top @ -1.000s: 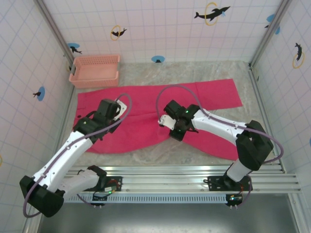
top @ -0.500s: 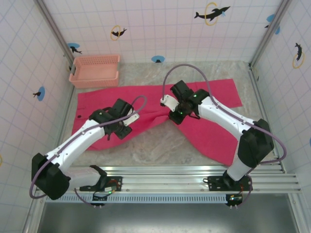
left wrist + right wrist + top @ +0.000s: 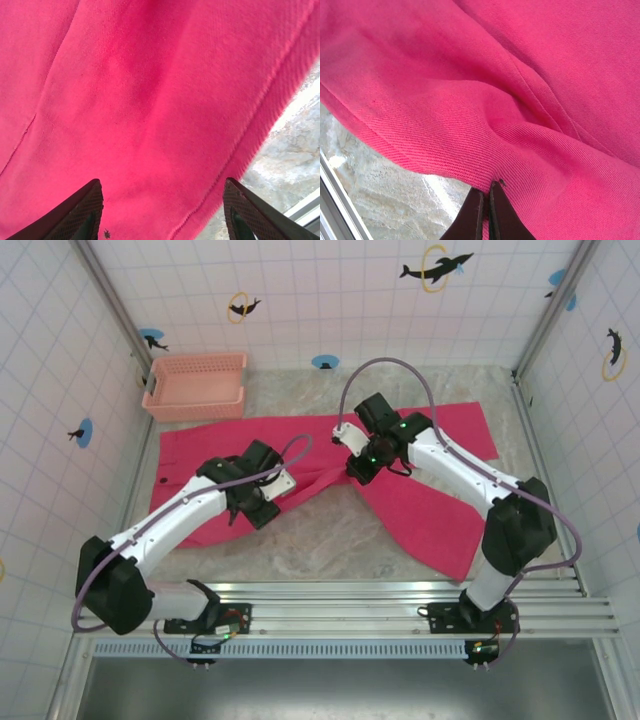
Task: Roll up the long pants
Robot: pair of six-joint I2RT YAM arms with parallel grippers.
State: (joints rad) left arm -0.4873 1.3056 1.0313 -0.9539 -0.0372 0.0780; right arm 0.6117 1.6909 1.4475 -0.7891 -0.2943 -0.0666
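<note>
Where the long pants (image 3: pixel 520 75) edge bunches, the right claw (image 3: pixel 486 195) clamps it.

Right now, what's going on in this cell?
Both arms are working on the long pants, which lie spread across the table, not yet rolled. The right gripper is shut, pinching the pants' near edge around the middle, where the cloth is bunched up. The left gripper is open just above the fabric beside that edge, holding nothing.
</note>
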